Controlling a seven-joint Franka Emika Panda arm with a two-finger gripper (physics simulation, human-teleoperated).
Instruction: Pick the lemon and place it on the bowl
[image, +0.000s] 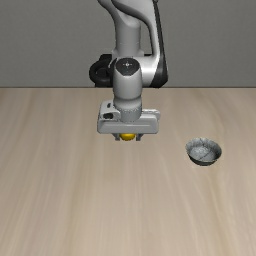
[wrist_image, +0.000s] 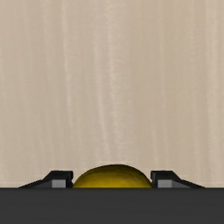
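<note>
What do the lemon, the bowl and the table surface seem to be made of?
The lemon looks like fruit peel: dull yellow, without shine. The bowl seems grey metal, with bright glints inside, though glazed ceramic is possible. The table looks like pale wood with fine straight grain, without gloss.

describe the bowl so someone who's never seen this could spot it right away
On the wooden table, look to the exterior view's right of the robot arm. The bowl sits there alone, small, round and dark grey with a paler inside, unlike the yellow lemon between the jaws.
</note>
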